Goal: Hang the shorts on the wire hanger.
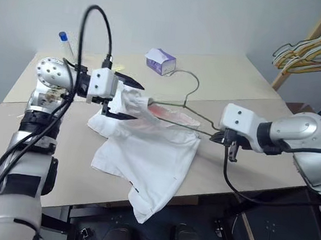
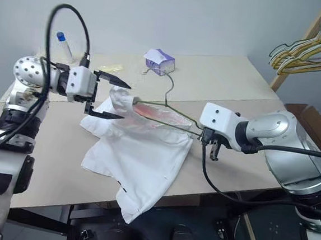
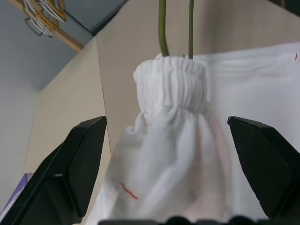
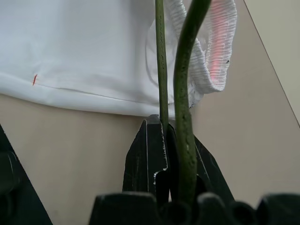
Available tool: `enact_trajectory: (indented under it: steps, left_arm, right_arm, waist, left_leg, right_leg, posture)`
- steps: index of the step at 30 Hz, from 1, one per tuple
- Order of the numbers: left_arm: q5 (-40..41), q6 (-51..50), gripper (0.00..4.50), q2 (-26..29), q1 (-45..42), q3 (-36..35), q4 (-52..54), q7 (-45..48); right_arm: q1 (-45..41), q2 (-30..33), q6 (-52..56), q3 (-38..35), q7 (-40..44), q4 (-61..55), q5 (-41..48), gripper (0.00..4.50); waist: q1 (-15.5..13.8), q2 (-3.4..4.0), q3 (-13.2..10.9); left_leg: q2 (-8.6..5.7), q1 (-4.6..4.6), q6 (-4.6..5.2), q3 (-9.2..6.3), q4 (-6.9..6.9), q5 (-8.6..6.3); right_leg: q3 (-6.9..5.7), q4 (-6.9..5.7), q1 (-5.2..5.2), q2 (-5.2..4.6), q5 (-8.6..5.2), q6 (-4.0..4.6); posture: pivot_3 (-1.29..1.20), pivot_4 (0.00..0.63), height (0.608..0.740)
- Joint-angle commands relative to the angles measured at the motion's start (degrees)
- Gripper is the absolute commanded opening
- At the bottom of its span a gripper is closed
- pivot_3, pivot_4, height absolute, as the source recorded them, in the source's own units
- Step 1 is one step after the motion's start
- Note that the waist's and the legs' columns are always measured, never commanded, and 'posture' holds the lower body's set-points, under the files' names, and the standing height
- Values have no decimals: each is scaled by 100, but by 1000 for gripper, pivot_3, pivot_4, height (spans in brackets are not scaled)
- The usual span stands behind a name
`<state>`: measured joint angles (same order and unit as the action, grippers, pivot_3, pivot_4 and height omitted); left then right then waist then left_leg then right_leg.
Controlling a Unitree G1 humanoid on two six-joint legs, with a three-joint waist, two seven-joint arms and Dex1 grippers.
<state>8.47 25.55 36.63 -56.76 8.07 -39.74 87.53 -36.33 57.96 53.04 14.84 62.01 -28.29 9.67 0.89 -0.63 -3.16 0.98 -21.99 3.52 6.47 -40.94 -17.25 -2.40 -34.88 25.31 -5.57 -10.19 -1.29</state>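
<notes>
We see the right gripper (image 4: 161, 140) pinching one end of the wire hanger (image 1: 190, 108), whose other end is pushed into the white shorts (image 1: 146, 158) lying on the table (image 1: 237, 82), while the left gripper (image 1: 129, 100) spreads wide around the bunched waistband.

Beige table (image 1: 226, 75) against grey wall (image 1: 214, 18), wooden rack (image 1: 308, 43) beside.

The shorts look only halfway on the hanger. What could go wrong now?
1. The shorts hang bunched on one end of the wire hanger, a corner trailing past the table edge; their weight might drag them off.
2. The left gripper is open around the waistband, holding nothing.
3. The right gripper pinches thin wire, which could twist.
</notes>
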Motion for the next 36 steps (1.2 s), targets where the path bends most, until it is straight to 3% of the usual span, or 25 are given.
enact_trajectory:
  steps: [1, 5, 8, 19, 22, 27, 35, 36]
  left_arm:
    - [-109, 253, 4485, -111, -287, 39, -313, 39]
    - [-353, 498, 4485, -126, -312, 249, -509, 223]
    - [-466, 648, 3908, -185, -248, 312, -569, 155]
    - [-664, 713, 191, -286, -226, 302, -629, -243]
    - [-576, 551, 11, -285, -185, 255, -562, -222]
    - [-362, 181, 0, -295, -28, 117, -292, -324]
    - [14, -1043, 0, 138, 757, -285, 756, -629]
    - [67, -1227, 0, 175, 859, -344, 899, -697]
  right_arm:
    - [-106, 111, 46, -91, 38, -199, 97, 0]
    - [-183, 118, 111, -70, 57, -214, 160, 0]
    - [-248, 111, 183, -56, 55, -233, 201, 0]
    - [-359, 117, 270, -94, 148, -271, 485, 0]
    - [-292, 115, 128, -170, 172, -277, 546, 0]
    - [-138, 185, 15, -245, 54, -308, 490, 1470]
    - [682, 473, 221, -1526, -315, 21, 690, 4365]
    - [893, 524, 197, -1708, -309, 9, 724, 4478]
  waist:
    - [3, 0, 0]
    - [18, 0, 0]
    - [23, 0, 0]
    - [18, -1, 0]
    - [19, -1, 0]
    - [21, -1, 1]
    - [14, -2, 1]
    - [10, -2, 1]
  left_leg:
    - [0, 0, 1, 0, -2, -1]
    - [1, -2, 3, 0, -2, -2]
    - [1, -3, 3, 0, -2, -2]
    - [2, -4, 5, -10, -5, -3]
    - [2, -4, 5, -11, -5, -3]
    - [2, -4, 4, -13, -6, -3]
    - [3, -3, 4, -13, -8, -2]
    - [4, -2, 3, -15, -8, -2]
  right_leg:
    - [0, 0, 0, 0, 0, 0]
    - [2, -1, 4, 0, 0, 0]
    - [3, -3, 7, 0, 0, 0]
    - [3, -6, 8, -1, 1, 0]
    - [3, -7, 8, -1, 1, 0]
    - [4, -8, 8, 0, 1, 0]
    - [6, -9, 8, -2, 2, -2]
    - [5, -9, 7, -1, 2, -2]
  posture:
    - [-30, 0, 740]
    - [-34, 0, 740]
    - [-36, 0, 740]
    - [-38, 0, 740]
    - [-39, 0, 740]
    - [-39, 0, 740]
    - [-24, 7, 740]
    - [-16, 13, 740]
